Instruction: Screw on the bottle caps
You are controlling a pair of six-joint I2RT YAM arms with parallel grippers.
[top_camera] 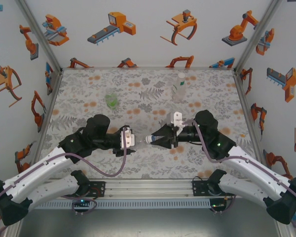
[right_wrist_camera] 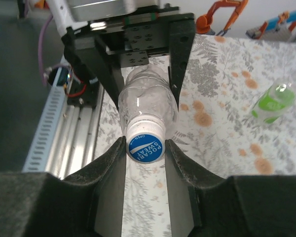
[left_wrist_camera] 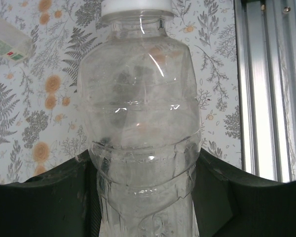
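While my left pincer [top_camera: 128, 138] is clamping the clear bottle [left_wrist_camera: 140, 123] sideways by its body, my right pincer [right_wrist_camera: 145, 150] is pinching the cap [right_wrist_camera: 145, 136] on that bottle's neck. I'm judging the bottle light and crushable, so I'm trusting the cap's stiff rim.

The two arms reach inward over the table [top_camera: 89, 94] and meet near its middle. The left gripper [top_camera: 131, 138] and right gripper [top_camera: 151, 140] face each other, with a clear bottle [top_camera: 139, 138] lying level between them, faint against the floral pattern. The bottle's cap [top_camera: 148, 139] sits at the right gripper's tips. Farther back, a green bottle [top_camera: 111, 100] sits to the left and a labelled bottle [top_camera: 179, 88] stands upright to the right, well apart.
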